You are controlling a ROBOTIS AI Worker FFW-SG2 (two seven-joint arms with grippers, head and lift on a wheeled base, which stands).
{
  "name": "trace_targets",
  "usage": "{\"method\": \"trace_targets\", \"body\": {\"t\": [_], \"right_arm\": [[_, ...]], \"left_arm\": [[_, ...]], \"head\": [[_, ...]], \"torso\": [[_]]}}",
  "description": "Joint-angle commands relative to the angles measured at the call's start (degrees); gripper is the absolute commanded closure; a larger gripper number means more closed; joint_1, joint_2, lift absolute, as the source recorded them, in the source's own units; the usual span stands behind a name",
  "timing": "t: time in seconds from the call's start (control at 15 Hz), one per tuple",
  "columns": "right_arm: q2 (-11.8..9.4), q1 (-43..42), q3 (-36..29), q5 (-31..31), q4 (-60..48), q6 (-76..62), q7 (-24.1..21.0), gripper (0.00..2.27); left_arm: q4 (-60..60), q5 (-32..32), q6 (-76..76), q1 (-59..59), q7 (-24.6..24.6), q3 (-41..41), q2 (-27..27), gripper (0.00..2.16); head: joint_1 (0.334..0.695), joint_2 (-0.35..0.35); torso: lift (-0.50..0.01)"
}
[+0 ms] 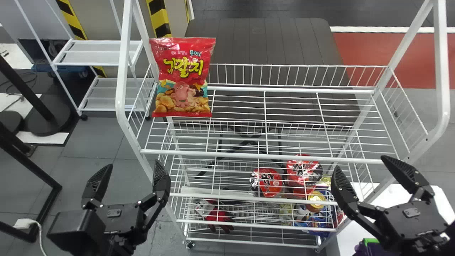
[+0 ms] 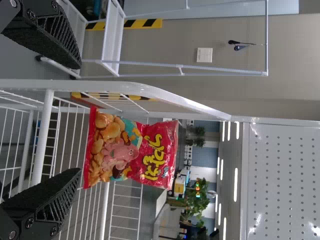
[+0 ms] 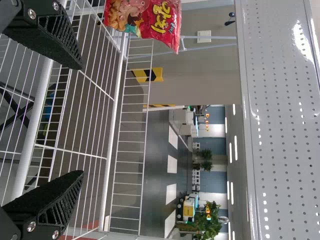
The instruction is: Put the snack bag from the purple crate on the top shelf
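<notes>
The snack bag (image 1: 183, 78) stands at the left end of the top shelf (image 1: 263, 155), long axis upright, beyond the left hand (image 1: 133, 163), which is much nearer to it than the right hand (image 1: 359, 161). Both hands are released, spread wide and holding nothing, at the near side of the shelf. The placing looks done, so the coming move probably needs only a retreat away from the bag.

Red snack bag (image 1: 183, 77), white rack (image 1: 249, 155), black-and-yellow striped post (image 1: 158, 17)
</notes>
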Motion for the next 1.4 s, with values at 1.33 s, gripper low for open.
{"method": "trace_targets", "body": {"t": [1.33], "right_arm": [[-0.09, 0.09, -0.24, -0.53, 0.0, -0.17, -1.57, 0.06]], "left_arm": [[-0.09, 0.0, -0.01, 0.09, 0.01, -0.26, -0.03, 0.08]], "head": [[0.695, 0.027]], "torso": [[-0.031]]}}
